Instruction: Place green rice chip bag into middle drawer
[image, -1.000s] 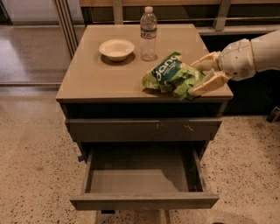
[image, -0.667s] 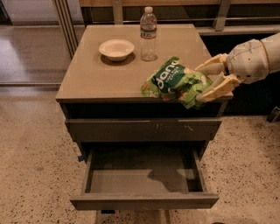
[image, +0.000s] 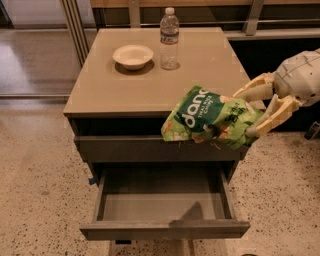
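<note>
My gripper (image: 247, 112) comes in from the right and is shut on the right end of the green rice chip bag (image: 207, 119). The bag hangs in the air past the front edge of the cabinet top, in front of the closed drawer front (image: 125, 149). Below it the middle drawer (image: 165, 229) stands pulled open, its grey inside bare, with the bag's shadow on its floor.
A clear plastic water bottle (image: 169, 39) and a white bowl (image: 133, 56) stand at the back of the cabinet top (image: 120, 85). Speckled floor lies around the cabinet. A metal rail and a dark shelf run behind it.
My gripper has carried the bag forward, from over the cabinet top to in front of its front edge, above the open drawer.
</note>
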